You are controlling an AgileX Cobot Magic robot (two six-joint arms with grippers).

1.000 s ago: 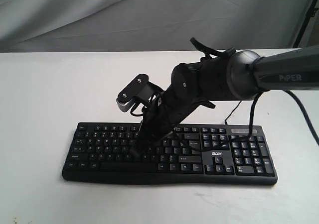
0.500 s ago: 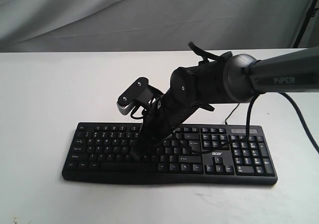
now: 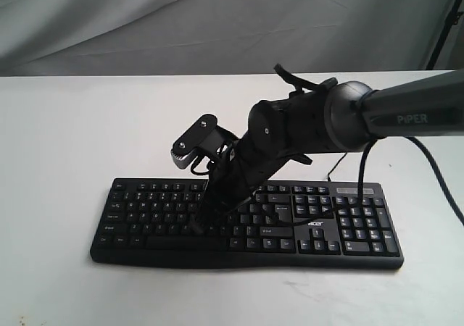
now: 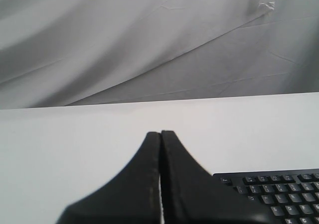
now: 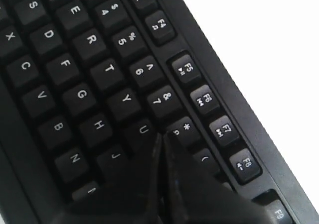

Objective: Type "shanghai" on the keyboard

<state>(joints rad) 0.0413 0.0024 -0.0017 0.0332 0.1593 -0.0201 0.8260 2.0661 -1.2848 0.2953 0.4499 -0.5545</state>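
The wide black keyboard (image 3: 319,233) with white legends and an acer logo lies on the white table near the front. My right gripper (image 3: 197,224) reaches across from the right and points down onto the letter keys left of the middle. In the right wrist view the right gripper (image 5: 162,135) is shut, its tips on the keyboard (image 5: 89,40) between the U and 8 keys, hiding the key beside U. My left gripper (image 4: 160,133) is shut on nothing and hovers over bare table, with a corner of the keyboard (image 4: 279,189) beside it. It is out of the exterior view.
A thin black USB cable (image 3: 335,168) runs from the keyboard's back edge. The white table (image 3: 72,123) spreads on all sides. A grey cloth backdrop (image 3: 145,22) hangs behind, and a dark stand (image 3: 446,22) stands at the far right.
The right arm has shifted slightly down, bringing its shut tip a little lower on the letter keys. The keyboard has not moved.
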